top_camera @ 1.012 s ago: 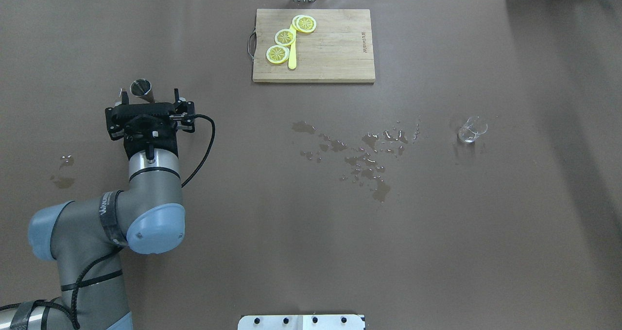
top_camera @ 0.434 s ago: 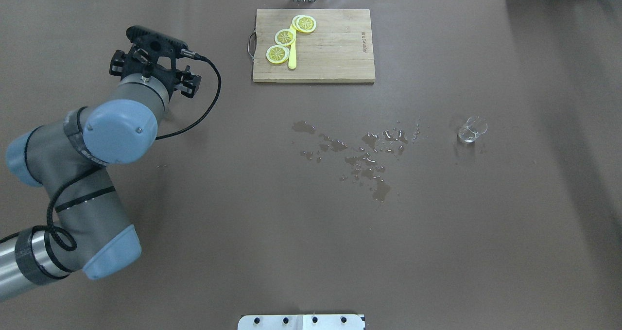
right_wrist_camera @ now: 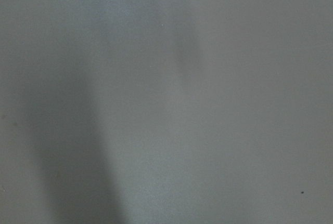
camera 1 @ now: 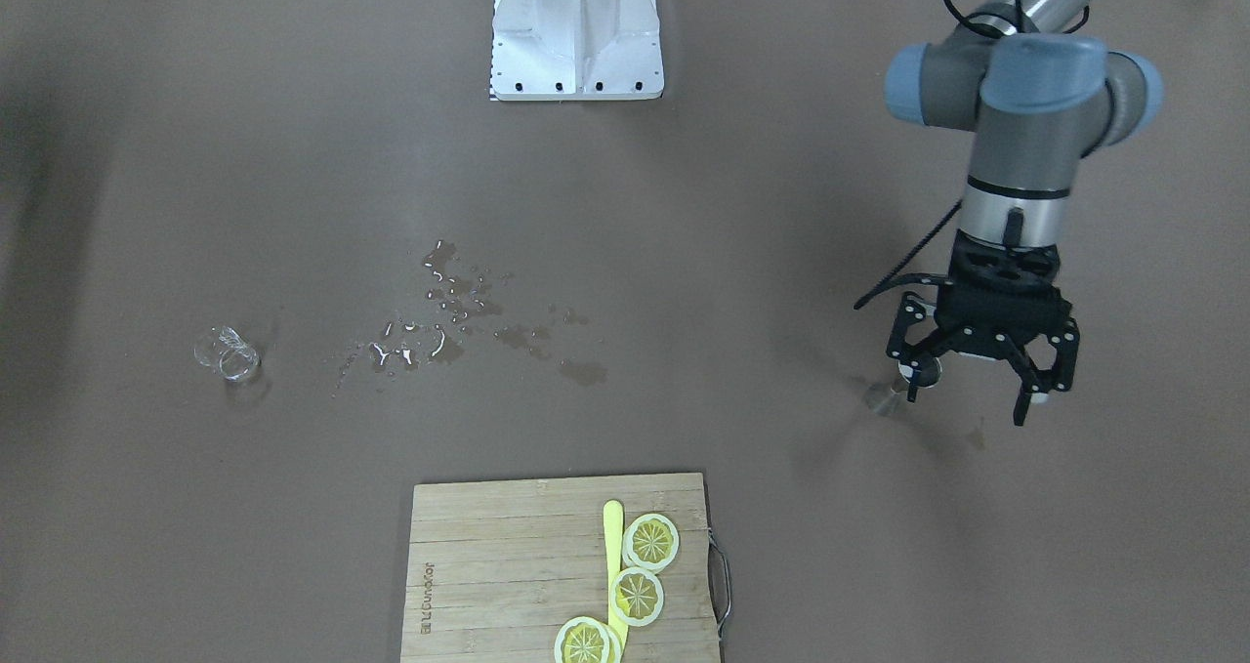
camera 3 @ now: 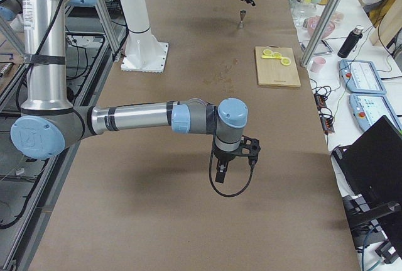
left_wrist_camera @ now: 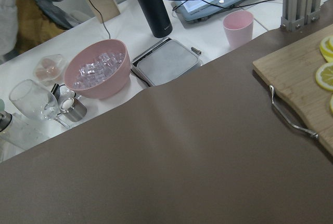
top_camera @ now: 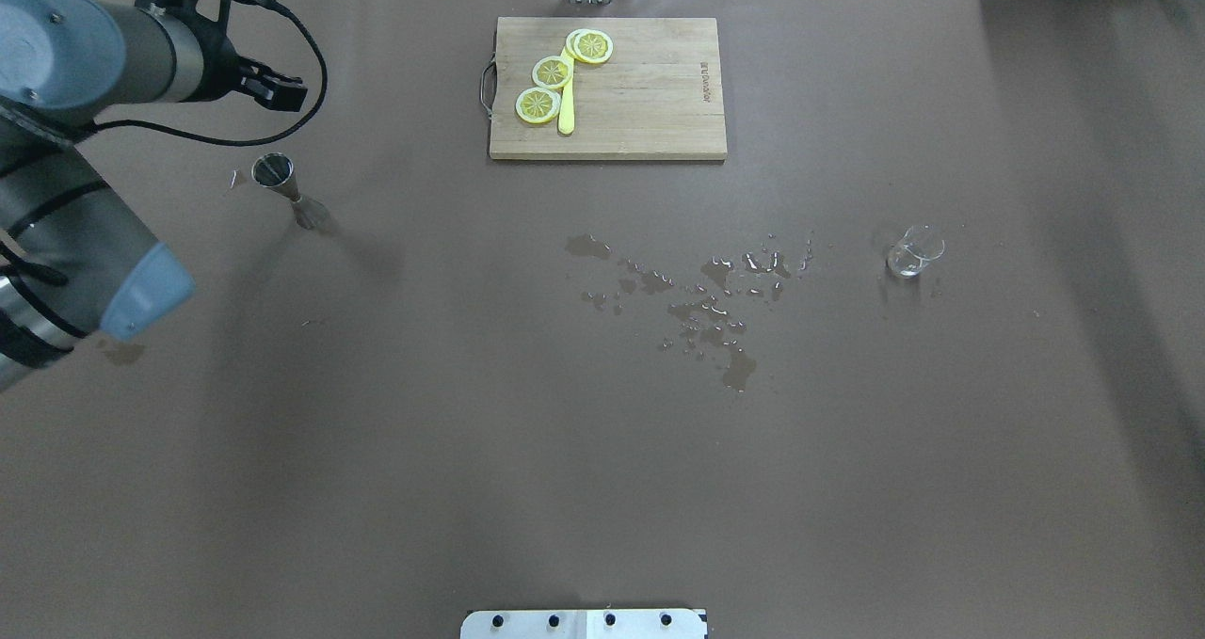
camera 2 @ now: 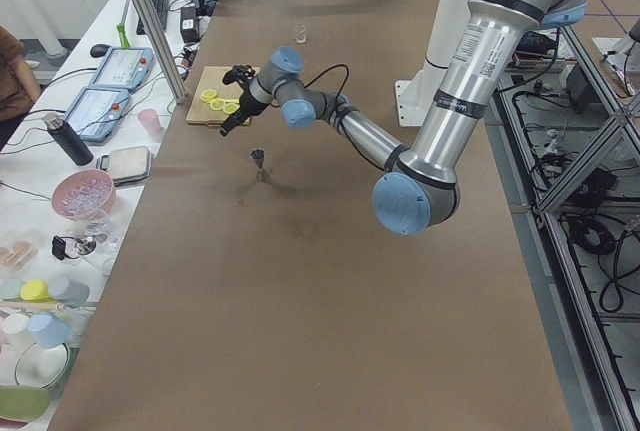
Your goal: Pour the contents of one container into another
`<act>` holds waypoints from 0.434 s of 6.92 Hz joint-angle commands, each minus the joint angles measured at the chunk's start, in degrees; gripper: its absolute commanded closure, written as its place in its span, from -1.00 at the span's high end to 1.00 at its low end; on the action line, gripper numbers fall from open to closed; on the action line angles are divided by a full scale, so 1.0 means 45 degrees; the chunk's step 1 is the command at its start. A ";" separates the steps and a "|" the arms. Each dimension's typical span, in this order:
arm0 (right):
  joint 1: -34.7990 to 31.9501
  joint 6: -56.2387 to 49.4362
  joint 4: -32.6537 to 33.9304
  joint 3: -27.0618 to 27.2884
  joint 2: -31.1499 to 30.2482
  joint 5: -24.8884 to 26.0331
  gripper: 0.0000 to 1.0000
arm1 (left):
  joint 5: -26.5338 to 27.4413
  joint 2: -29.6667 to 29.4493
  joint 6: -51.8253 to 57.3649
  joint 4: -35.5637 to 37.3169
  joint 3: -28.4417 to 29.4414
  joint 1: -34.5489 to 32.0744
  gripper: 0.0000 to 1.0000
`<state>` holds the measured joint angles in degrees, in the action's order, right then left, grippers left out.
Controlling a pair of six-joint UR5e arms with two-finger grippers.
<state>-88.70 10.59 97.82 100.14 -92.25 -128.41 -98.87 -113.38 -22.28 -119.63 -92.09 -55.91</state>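
Toward the robot's left end of the brown table [top_camera: 471, 432], the small steel double-cone jigger [top_camera: 282, 187] stands upright on its own, its long axis vertical and its open mouth facing up. Off to the side of it hangs the left gripper [camera 1: 981, 375], a black two-finger tool with its fingers spread wide and nothing between them; in the front-facing view the jigger's rim peeps out just beside one finger [camera 1: 910, 358], but the overhead view shows the gripper raised well clear of it, so no contact exists. Far off toward the robot's right sits the small clear glass cup [top_camera: 915, 251], with a scatter of spilled liquid [top_camera: 706, 305] on the table between the two vessels. The left arm is plainly the nearer one to the jigger; the right gripper [camera 3: 233, 158] hovers over bare table well apart from both containers, and from the side view alone I cannot tell how its fingers stand. Any grasp would likely need the left tool to come down around the jigger's narrow waist, then carry it the long way across to the glass.
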 commanded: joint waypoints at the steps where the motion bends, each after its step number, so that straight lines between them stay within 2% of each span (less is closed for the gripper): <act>1: -0.0015 0.0009 0.0000 0.0109 -0.0084 0.0000 1.00 | -0.3932 0.0020 0.2237 -0.0932 0.2951 -0.2527 0.97; 3: -0.0016 0.0009 0.0000 0.0072 -0.0144 0.0039 1.00 | -0.6359 0.0775 0.2199 -0.0702 0.4172 -0.4169 0.97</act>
<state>-88.79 10.63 97.82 100.55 -92.82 -128.28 -121.05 -112.23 -12.64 -123.21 -76.54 -70.11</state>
